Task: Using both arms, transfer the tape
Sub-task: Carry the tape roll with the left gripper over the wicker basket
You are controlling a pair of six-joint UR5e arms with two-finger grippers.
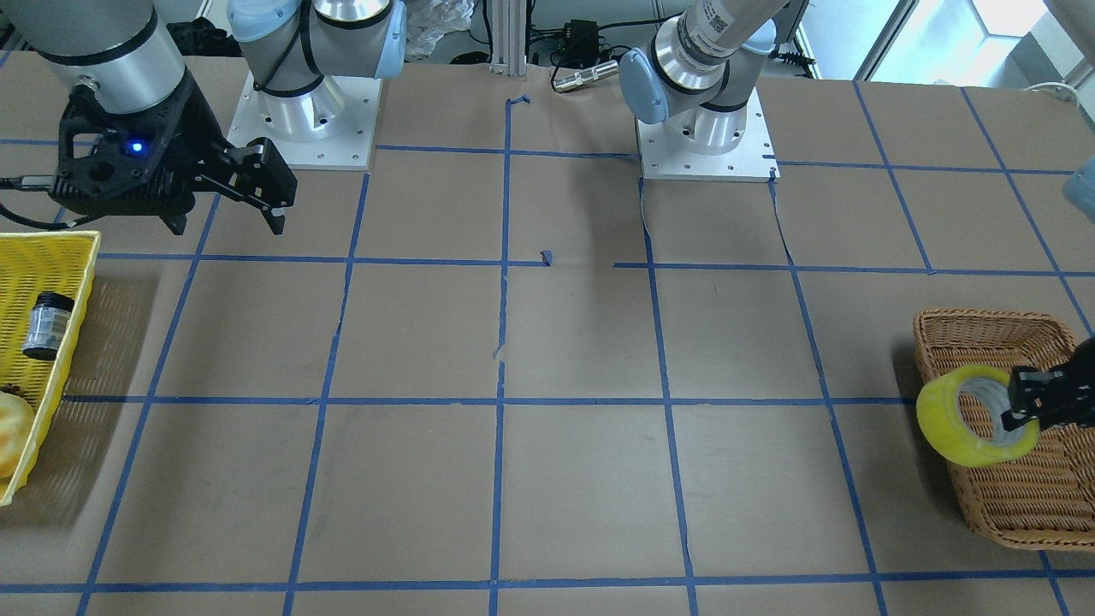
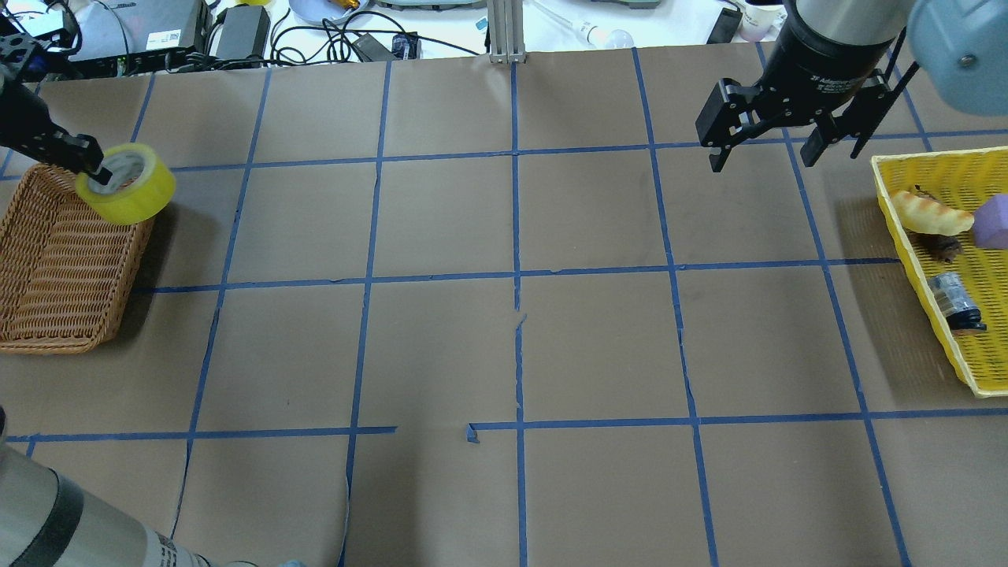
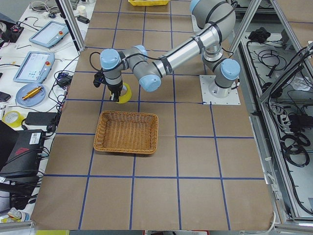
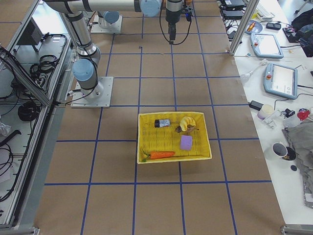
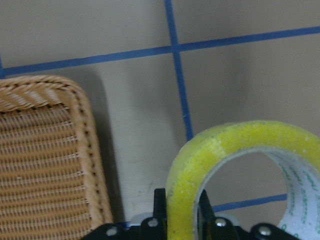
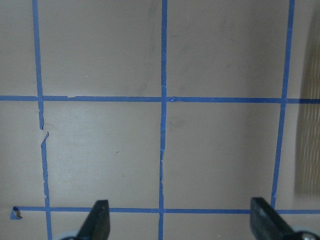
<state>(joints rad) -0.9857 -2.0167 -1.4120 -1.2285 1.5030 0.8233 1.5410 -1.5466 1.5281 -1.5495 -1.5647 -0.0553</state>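
The tape (image 2: 138,193), a translucent yellow roll, is held in the air over the table just beside a wicker basket (image 2: 63,268). My left gripper (image 2: 94,169) is shut on the roll's wall, one finger inside the core and one outside, as the left wrist view shows for the tape (image 5: 225,145) and the gripper (image 5: 182,210). The tape also shows in the front view (image 1: 949,415). My right gripper (image 2: 762,157) is open and empty, high over the table beside the yellow basket (image 2: 984,354); the right wrist view (image 6: 182,225) shows only bare table between its fingers.
The yellow basket (image 1: 51,257) holds a small dark jar (image 1: 47,325), a croissant-like piece (image 2: 929,213), a purple block (image 2: 994,222) and an orange carrot (image 4: 159,154). Blue tape grid lines cross the brown table. Cables and devices lie past the far edge.
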